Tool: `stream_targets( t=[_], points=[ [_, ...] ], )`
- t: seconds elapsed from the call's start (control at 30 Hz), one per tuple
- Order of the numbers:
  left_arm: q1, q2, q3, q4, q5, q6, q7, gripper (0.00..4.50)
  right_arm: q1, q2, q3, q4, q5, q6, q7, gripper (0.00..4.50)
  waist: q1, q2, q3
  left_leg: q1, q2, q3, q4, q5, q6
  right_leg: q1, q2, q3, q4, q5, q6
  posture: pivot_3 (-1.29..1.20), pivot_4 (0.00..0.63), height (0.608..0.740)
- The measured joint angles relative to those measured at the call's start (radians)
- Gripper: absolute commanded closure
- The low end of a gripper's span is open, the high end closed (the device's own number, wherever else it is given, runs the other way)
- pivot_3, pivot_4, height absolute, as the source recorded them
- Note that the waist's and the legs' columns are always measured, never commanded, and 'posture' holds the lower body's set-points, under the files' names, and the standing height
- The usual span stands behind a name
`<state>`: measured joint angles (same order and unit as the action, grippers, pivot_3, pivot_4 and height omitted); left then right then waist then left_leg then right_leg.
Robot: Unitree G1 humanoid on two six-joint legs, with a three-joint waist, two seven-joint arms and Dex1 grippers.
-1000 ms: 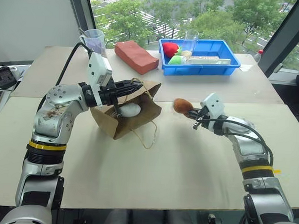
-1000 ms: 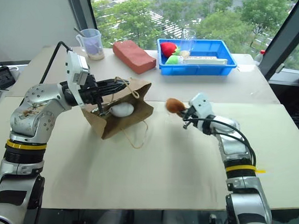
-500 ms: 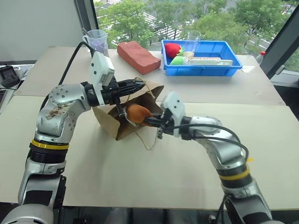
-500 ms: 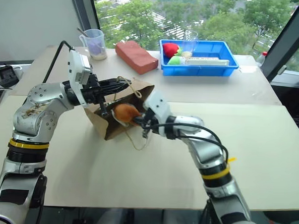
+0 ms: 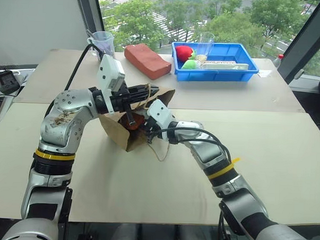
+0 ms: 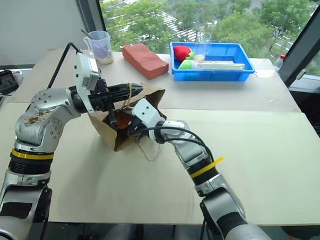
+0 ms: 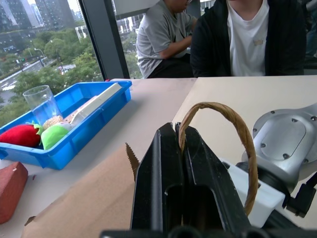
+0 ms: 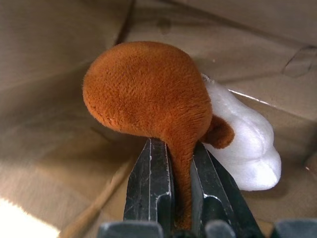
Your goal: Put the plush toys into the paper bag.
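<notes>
Pinching a thin limb of the brown toy point(image 8: 148, 94) between its two black fingers point(image 8: 148, 188), the right gripper point(image 8: 181, 198) has its jaws narrow, closed on the plush. It reaches inside the bag point(image 5: 122, 131), brown paper walls all around it. The white toy point(image 8: 247, 144) lies in there too, touching the brown one at its 3 o'clock side in the right wrist view. From the head views, the brown toy shows as a dark orange patch just inside the bag's mouth point(image 6: 123, 120), with the right arm's white wrist housing point(image 5: 156, 112) at the opening.

The left gripper point(image 7: 181, 148) has its fingers pressed together on a string handle point(image 7: 233, 124), whose loop arches up from the jaws and down beside a rounded grey arm joint point(image 7: 285, 141). This grip holds the bag's upper edge raised, so the bag lies on its side with its mouth facing roughly 3 o'clock in the head views. A second handle point(image 5: 159, 152) trails loose on the table point(image 5: 162, 189) at the bag's 5 o'clock.

Out from the bag, a red brick block point(image 5: 146, 60) lies at 12 o'clock, a measuring cup point(image 5: 103, 43) at 11 o'clock. A blue tray point(image 5: 241, 73) at about 1 o'clock holds a red toy point(image 5: 183, 52), a green toy point(image 5: 190, 64) and a clear cup point(image 5: 205, 43). Two seated people point(image 7: 247, 34) show in the left wrist view.
</notes>
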<state>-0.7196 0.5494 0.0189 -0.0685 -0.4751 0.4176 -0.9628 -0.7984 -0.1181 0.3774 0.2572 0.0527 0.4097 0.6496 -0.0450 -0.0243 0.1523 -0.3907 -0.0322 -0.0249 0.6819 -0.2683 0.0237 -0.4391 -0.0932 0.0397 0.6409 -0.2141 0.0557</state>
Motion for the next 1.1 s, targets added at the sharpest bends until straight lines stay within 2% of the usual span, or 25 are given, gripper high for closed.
stream_targets(
  t=[0.03, 0.1, 0.43, 0.47, 0.73, 0.9, 1.0, 1.1],
  points=[
    [0.0, -0.001, 0.0, -0.001, 0.0, 0.0, 0.001, 4.5, 0.0, 0.007, -0.001, 0.0, 0.0, -0.006, 0.003, 4.47, -0.001, 0.0, 0.0, 0.0, 0.0, 0.0, 0.0, 0.0, 0.0, 0.0, 0.0, 0.0, 0.0, 0.0, 0.0, 0.0, 0.15, 0.74],
    [0.0, -0.003, 0.0, -0.002, 0.0, 0.001, 0.002, 4.5, 0.0, 0.011, -0.001, 0.0, 0.001, -0.009, 0.018, 3.53, -0.001, 0.0, 0.0, 0.0, 0.0, 0.0, 0.0, 0.0, 0.0, 0.0, 0.0, 0.0, 0.0, 0.0, 0.0, 0.0, 0.15, 0.74],
    [0.006, -0.007, 0.002, 0.0, 0.0, 0.001, 0.012, 4.5, 0.043, -0.026, 0.0, -0.049, 0.006, -0.005, 0.091, 0.14, 0.0, 0.0, 0.0, 0.0, 0.0, 0.0, 0.0, 0.0, 0.0, 0.0, 0.0, 0.0, 0.001, 0.0, 0.0, 0.0, 0.15, 0.74],
    [0.006, -0.007, 0.002, 0.001, 0.0, 0.0, 0.012, 4.5, 0.047, -0.033, -0.008, -0.058, 0.006, -0.005, 0.088, 0.02, 0.0, 0.0, 0.0, 0.0, 0.0, 0.0, 0.0, 0.0, 0.0, 0.0, 0.0, 0.0, 0.001, 0.0, 0.0, 0.0, 0.15, 0.74],
    [0.01, -0.005, 0.004, 0.006, 0.0, 0.0, 0.01, 4.5, 0.182, -0.097, -0.117, -0.232, 0.055, 0.015, 0.072, 0.02, 0.004, 0.0, 0.0, 0.0, 0.0, 0.0, 0.0, 0.0, 0.001, 0.0, 0.0, 0.0, 0.0, 0.0, 0.0, 0.0, 0.15, 0.74],
    [0.019, -0.002, 0.006, 0.007, 0.0, -0.001, 0.01, 4.5, 0.296, -0.176, -0.185, -0.439, 0.178, 0.145, 0.115, 0.02, 0.005, 0.0, 0.0, 0.0, 0.0, 0.0, 0.0, -0.001, 0.002, 0.0, 0.0, 0.0, 0.0, 0.0, 0.0, 0.0, 0.15, 0.74],
    [0.019, -0.002, 0.006, 0.008, 0.001, -0.003, 0.008, 4.5, 0.347, -0.264, -0.205, -0.566, 0.27, 0.239, 0.171, 0.02, 0.006, 0.0, 0.0, 0.0, 0.0, 0.0, 0.0, -0.001, 0.002, 0.001, 0.0, 0.0, 0.0, 0.0, 0.0, 0.0, 0.15, 0.74],
    [0.019, 0.002, 0.007, 0.019, 0.001, -0.004, 0.007, 4.5, 0.399, -0.351, -0.206, -0.602, 0.295, 0.284, 0.209, 0.02, 0.008, 0.0, 0.0, 0.001, 0.0, 0.0, 0.001, -0.001, 0.002, 0.002, 0.0, 0.0, 0.0, 0.0, 0.0, 0.0, 0.15, 0.74]
  ],
)
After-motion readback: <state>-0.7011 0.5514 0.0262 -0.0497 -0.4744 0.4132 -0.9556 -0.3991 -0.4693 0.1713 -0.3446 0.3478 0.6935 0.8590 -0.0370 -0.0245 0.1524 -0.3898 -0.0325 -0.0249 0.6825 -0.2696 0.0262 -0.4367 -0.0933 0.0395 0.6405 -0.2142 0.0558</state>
